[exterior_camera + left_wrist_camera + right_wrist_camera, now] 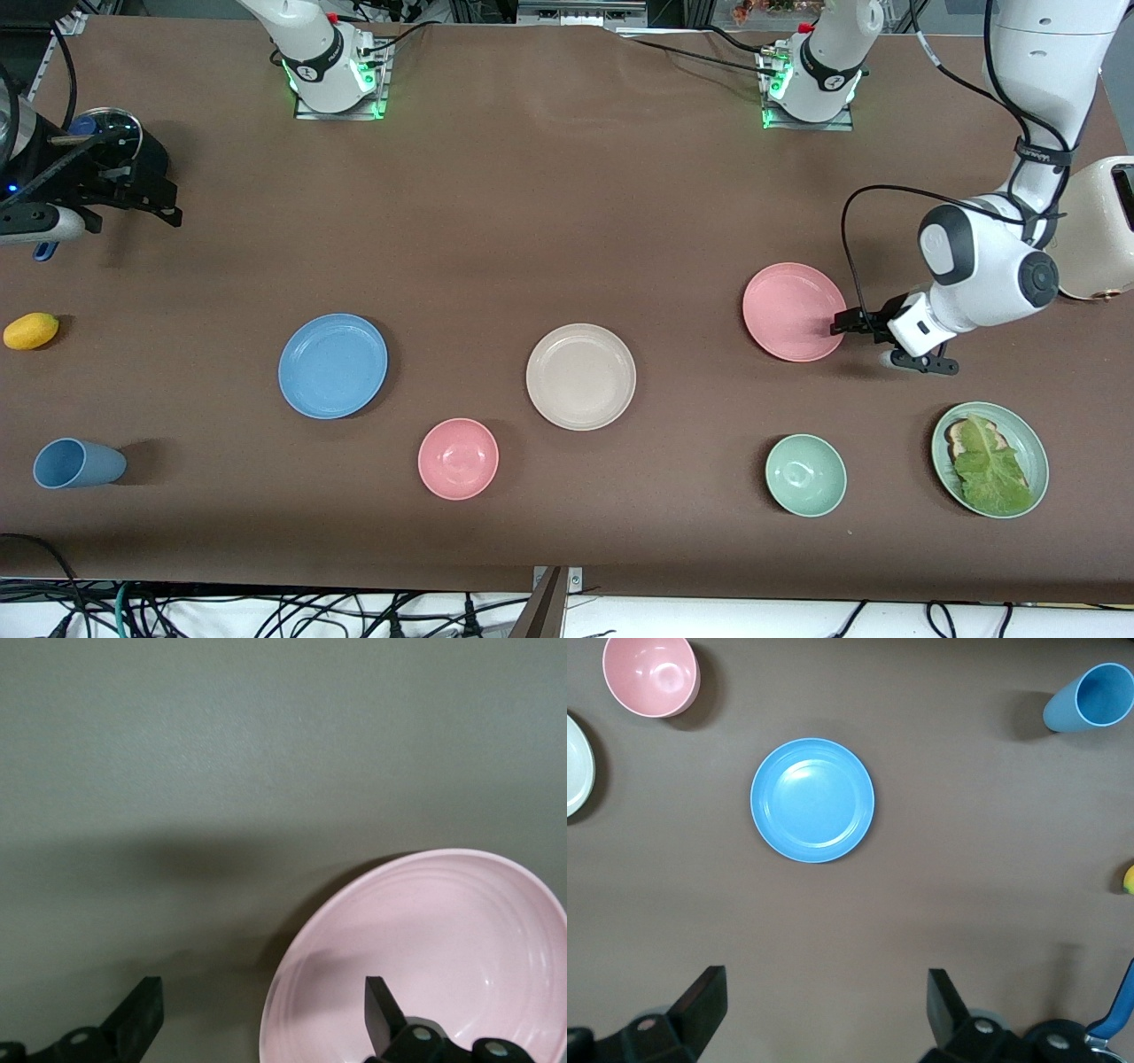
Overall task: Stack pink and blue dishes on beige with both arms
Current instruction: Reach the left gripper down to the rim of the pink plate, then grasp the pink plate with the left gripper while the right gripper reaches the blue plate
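The pink plate point(791, 310) lies toward the left arm's end of the table. My left gripper point(840, 325) is low at its rim and open. In the left wrist view the pink plate point(443, 948) has its rim between the spread fingers of the left gripper point(261, 1014), one finger over the plate and one off it. The beige plate point(581, 376) rests mid-table. The blue plate point(333, 364) lies toward the right arm's end. My right gripper point(155, 199) hangs open and holds nothing over that end of the table. The right wrist view shows the blue plate point(812, 800) well ahead of the right gripper point(827, 1010).
A pink bowl point(458, 458) and a green bowl point(805, 474) sit nearer the camera. A pale green plate with lettuce point(990, 458), an upright blue cup point(78, 463), a yellow fruit point(31, 330) and a cream appliance point(1099, 230) stand near the table's ends.
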